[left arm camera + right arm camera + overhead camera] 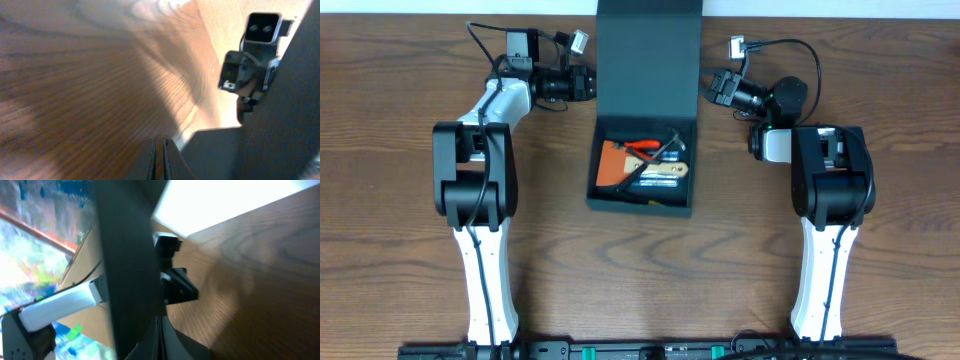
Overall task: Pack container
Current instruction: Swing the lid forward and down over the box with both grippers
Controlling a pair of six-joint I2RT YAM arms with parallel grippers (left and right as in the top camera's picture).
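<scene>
Claws flank the open container [638, 204].
Left claw [590, 83] and right claw [712, 88] pinched narrow, empty; its lid [648, 50] at their 3 and 9 o'clock.

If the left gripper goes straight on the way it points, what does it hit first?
The container lid, standing open: the left gripper's fingers are already behind it, past its left edge and very close. Whether a gap remains is unclear.

There is one container [648, 60] and one table [380, 200]. Grippers number two: the left gripper [590, 82] and the right gripper [714, 88]. One pair of red-handled pliers [645, 150] shows; the other contents are too jumbled to count.
</scene>
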